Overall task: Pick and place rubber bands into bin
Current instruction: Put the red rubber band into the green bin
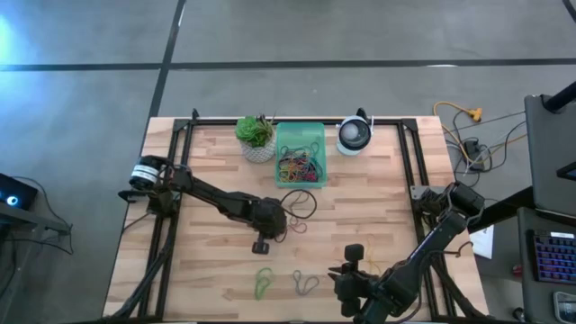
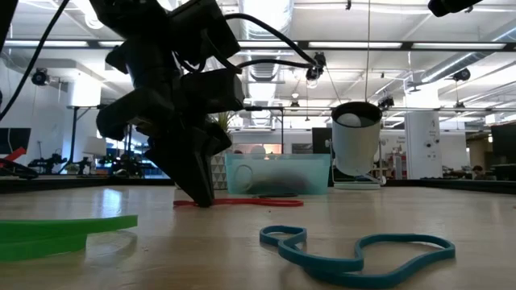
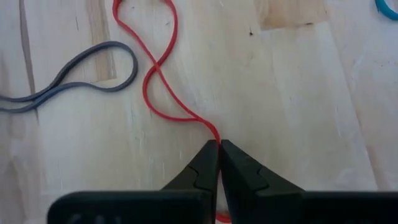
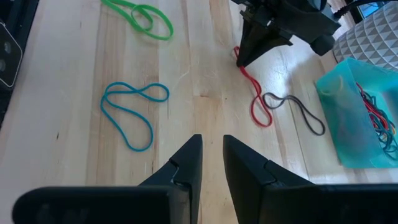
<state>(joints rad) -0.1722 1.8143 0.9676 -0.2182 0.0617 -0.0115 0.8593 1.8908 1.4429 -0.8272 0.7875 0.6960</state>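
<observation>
- Fingertips of my left gripper [image 3: 219,144] hide the red rubber band's [image 3: 163,81] pinched end; jaws clenched on it, table-level.
- Right gripper [image 4: 212,142] slightly parted, empty.
- Bin [image 1: 300,153] sits well apart.

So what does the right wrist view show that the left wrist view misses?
Only the right wrist view: the thin green rubber band, the translucent mint-green plastic bin holding bands, and the slightly parted right gripper. The left wrist view: the left gripper shut on the red band, seen close. Both: the thin red rubber band, the grey band and the blue band.
</observation>
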